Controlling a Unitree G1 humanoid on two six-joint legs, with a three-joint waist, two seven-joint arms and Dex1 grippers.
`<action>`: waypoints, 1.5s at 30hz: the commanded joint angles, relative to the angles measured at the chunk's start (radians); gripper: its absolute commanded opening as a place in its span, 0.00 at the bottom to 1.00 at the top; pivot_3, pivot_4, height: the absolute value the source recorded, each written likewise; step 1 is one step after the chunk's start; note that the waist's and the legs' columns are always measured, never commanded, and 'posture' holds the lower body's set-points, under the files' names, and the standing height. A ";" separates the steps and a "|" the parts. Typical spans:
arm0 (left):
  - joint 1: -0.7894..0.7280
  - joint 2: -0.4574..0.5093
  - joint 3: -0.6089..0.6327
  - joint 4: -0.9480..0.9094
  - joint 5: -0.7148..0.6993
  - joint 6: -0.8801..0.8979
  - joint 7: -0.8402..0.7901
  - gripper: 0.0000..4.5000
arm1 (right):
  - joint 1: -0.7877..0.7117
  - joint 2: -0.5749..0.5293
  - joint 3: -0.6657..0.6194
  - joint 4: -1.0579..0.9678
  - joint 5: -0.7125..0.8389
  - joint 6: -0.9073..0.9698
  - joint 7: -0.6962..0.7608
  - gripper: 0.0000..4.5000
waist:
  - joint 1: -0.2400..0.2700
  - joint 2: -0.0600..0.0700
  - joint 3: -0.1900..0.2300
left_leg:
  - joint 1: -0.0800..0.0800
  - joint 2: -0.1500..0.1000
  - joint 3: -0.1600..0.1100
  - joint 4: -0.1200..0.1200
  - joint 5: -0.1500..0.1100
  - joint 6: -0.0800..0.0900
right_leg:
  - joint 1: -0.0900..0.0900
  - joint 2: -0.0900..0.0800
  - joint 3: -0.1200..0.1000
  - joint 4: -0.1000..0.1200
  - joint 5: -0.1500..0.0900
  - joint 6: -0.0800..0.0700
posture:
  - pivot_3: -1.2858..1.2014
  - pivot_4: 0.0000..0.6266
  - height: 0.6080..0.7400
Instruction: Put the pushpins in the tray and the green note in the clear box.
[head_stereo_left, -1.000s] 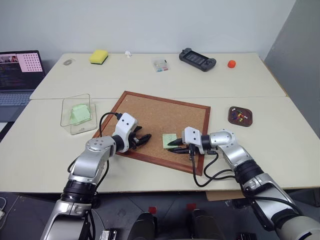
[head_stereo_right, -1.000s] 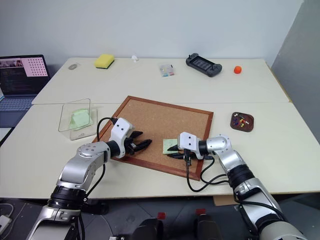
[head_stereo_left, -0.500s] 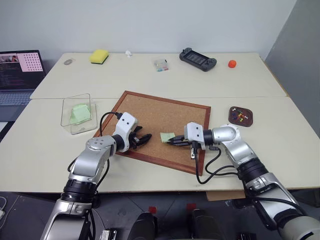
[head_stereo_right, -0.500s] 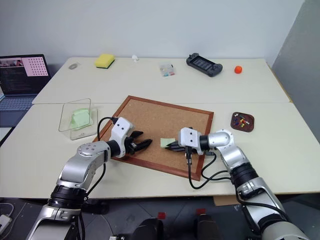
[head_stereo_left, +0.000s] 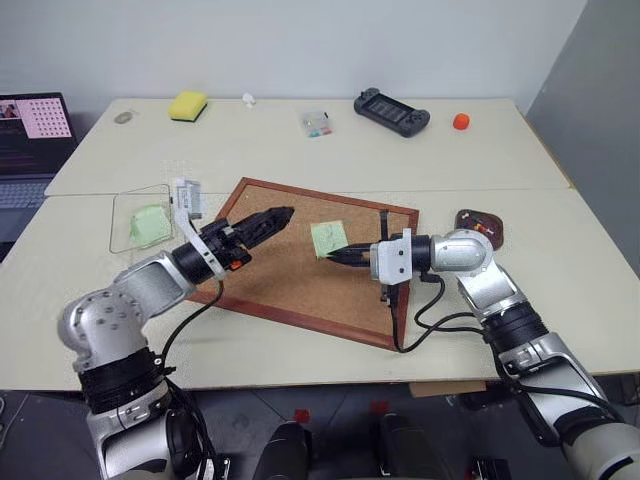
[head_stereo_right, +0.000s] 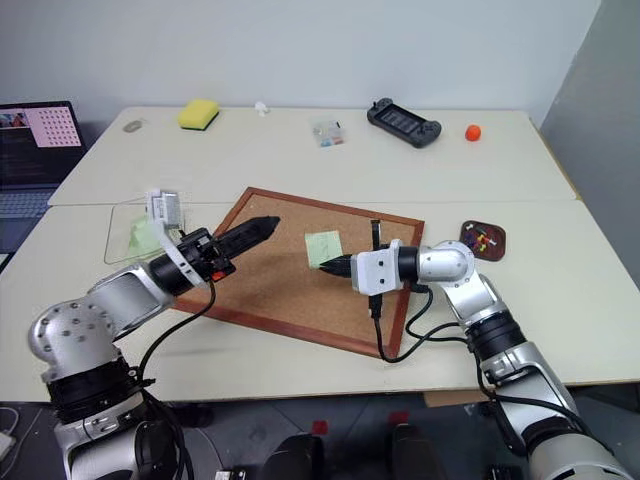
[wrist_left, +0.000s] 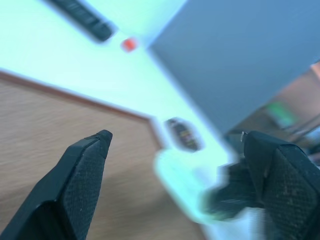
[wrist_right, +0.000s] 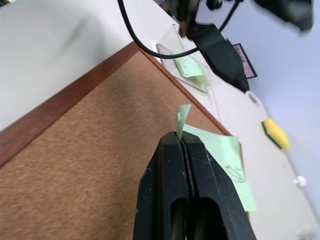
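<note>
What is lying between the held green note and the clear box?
In the left eye view, the left gripper hangs over the corkboard, between the green note in the right gripper and the clear box.

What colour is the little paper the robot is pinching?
Pale green. The green note, pinched in the right gripper, shows best in the right wrist view.

pale-green note (head_stereo_left: 328, 238), yellow sponge (head_stereo_left: 187, 104)
</note>
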 joint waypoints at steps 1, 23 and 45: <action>0.020 -0.045 0.008 -0.016 -0.143 0.071 0.139 0.98 | -0.044 0.012 -0.006 0.006 -0.025 -0.092 -0.057 0.00 | 0.002 0.000 0.000 | 0.000 0.000 0.000 0.001 0.000 0.000 | 0.000 0.000 0.000 0.000 0.000 0.000 | 0.52 0.24 1.00; 0.035 -0.092 -0.134 0.004 -0.228 -0.093 0.203 0.46 | -0.036 0.010 0.033 -0.017 -0.055 -0.158 -0.124 0.00 | 0.004 -0.001 0.001 | 0.000 -0.001 0.000 0.003 0.000 -0.001 | 0.001 0.001 0.001 0.000 0.000 0.000 | 0.52 0.24 1.00; 0.047 -0.033 -0.203 0.024 -0.233 -0.168 0.236 0.00 | -0.025 0.010 0.023 -0.070 0.025 -0.070 -0.092 0.38 | 0.004 -0.001 0.001 | 0.000 -0.001 0.000 0.003 0.000 0.000 | 0.001 0.001 0.001 0.000 0.000 0.000 | 0.52 0.24 1.00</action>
